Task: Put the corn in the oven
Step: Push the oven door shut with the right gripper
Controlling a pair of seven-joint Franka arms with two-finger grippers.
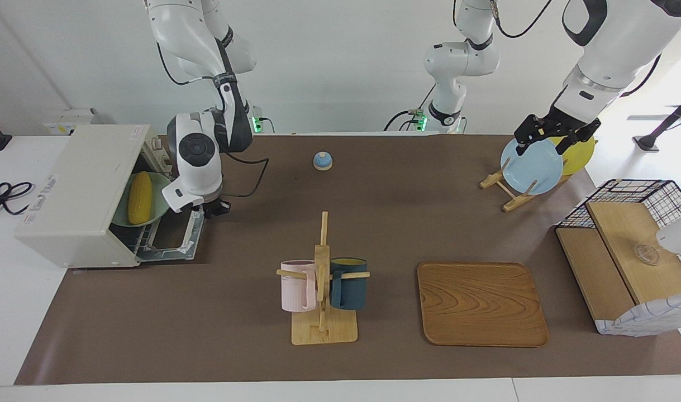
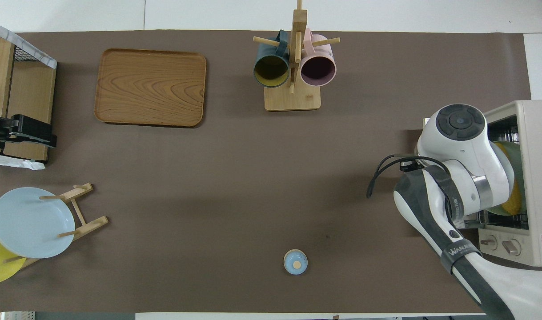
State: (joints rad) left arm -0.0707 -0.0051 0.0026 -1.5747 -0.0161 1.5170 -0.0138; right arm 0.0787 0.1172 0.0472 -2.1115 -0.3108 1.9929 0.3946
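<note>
Brown matting covers the worktop [image 1: 251,346] under a white wall. From the facing camera, the toaster oven [image 1: 77,195] stands at the right arm's end, its drop-down door [image 1: 175,243] partly raised off the mat. Inside, the corn [image 1: 139,197] lies on a pale green plate [image 1: 160,184] on the rack. The right tool [image 1: 210,210] sits at the door's free edge with its fingertips together; whether it touches the handle is hard to tell from here. The left tool [image 1: 549,137] hangs high by the wire-sided shelf, clear of the blue plate [image 1: 533,167] in the wooden dish rack at the left arm's end, its fingers spread apart and holding nothing. A yellow plate [image 1: 580,153] stands just beside the blue one. A mug tree [image 1: 322,290] with a pink mug [image 1: 295,286] and a dark blue mug [image 1: 349,283] stands mid-worktop, a wooden tray [image 1: 480,304] beside it, and a small blue bell [image 1: 322,161] lies nearer the robots. From the overhead camera, the right arm covers most of the oven [image 2: 535,178] mouth; only a sliver of corn [image 2: 515,202] and green plate [image 2: 513,153] shows. The left tool [image 2: 26,133] appears at the frame's edge near the wire-sided shelf [image 2: 13,89].
</note>
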